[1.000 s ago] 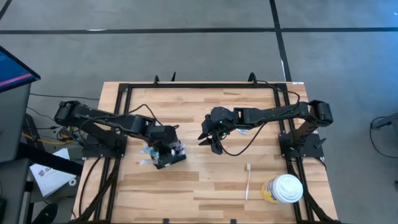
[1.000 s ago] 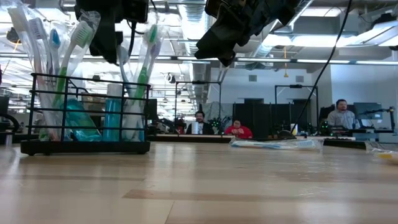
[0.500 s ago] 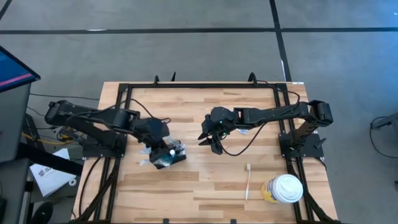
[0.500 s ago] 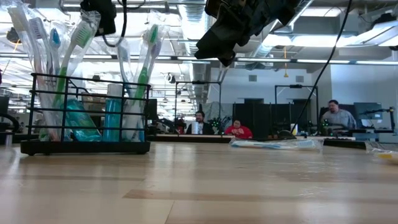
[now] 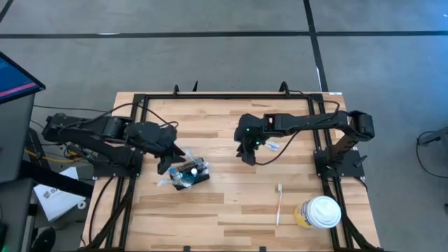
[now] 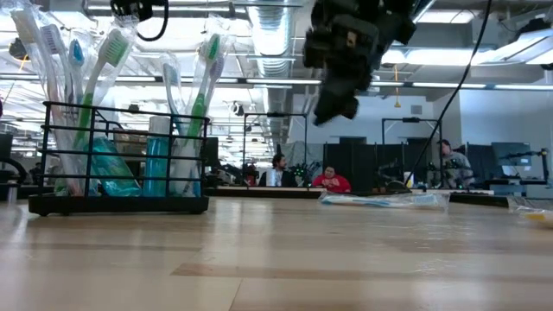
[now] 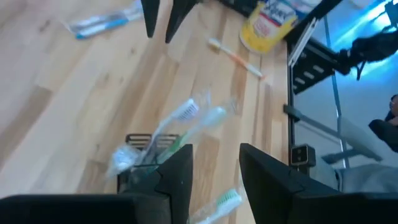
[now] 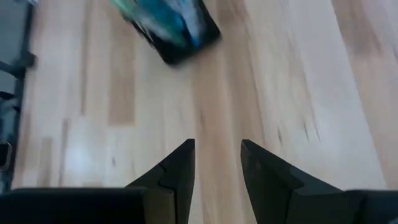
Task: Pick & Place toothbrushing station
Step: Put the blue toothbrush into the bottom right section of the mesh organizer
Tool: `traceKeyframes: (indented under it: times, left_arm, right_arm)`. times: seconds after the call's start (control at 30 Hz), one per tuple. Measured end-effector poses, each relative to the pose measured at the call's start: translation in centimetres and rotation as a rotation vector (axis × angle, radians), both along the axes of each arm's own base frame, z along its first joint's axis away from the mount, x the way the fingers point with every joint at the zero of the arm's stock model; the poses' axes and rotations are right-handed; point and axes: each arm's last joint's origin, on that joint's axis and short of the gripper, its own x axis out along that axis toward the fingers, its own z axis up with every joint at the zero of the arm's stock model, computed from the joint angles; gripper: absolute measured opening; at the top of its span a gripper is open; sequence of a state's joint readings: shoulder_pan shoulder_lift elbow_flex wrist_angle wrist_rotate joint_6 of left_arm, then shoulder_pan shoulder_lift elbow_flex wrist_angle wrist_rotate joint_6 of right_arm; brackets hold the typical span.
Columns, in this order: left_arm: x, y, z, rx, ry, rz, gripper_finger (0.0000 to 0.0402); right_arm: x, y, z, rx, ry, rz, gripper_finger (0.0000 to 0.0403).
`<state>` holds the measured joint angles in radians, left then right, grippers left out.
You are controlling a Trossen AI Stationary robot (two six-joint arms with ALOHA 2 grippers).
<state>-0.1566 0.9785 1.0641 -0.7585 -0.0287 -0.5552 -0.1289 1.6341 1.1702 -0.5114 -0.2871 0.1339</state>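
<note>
On the counter's [image 5: 231, 210] left half the toothbrushing station [image 5: 190, 175] stands upright, full of brushes. The left gripper [image 5: 170, 158] has backed off it since 1 second ago and now hovers just beside it, jaws spread and empty, so the placing looks done. The right gripper [image 5: 249, 152] has swung from slanting to pointing downward near the middle, jaws parted, holding nothing. 2 loose toothbrushes [image 5: 278, 204] and a white-lidded cup [image 5: 320, 212] lie well apart, at the right. Beyond the counter is an office with seated people [image 6: 278, 171].
</note>
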Motion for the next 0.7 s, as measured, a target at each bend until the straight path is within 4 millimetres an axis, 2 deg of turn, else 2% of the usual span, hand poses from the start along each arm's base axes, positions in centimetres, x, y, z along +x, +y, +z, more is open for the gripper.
traceKeyframes:
  times: [0.13,0.37,0.57,0.7]
  left_arm:
    - [-0.7,0.2,0.5,0.024,-0.038,0.002,0.0127]
    - [-0.9,0.2,0.7,0.047,-0.050,-0.012,0.0127]
    - [-0.9,0.2,0.7,0.050,-0.051,-0.014,0.0127]
    - [-0.9,0.2,0.7,0.050,-0.050,-0.014,0.0127]
  right_arm:
    - [-1.1,-1.0,-0.6,0.034,0.119,-0.063,0.0121]
    - [-3.6,-2.0,-1.4,0.073,0.390,-0.154,0.0121]
    - [-4.9,-2.2,-2.5,-0.004,0.528,-0.251,0.0121]
    - [-5.2,-2.4,-2.8,-0.088,0.556,-0.283,0.0121]
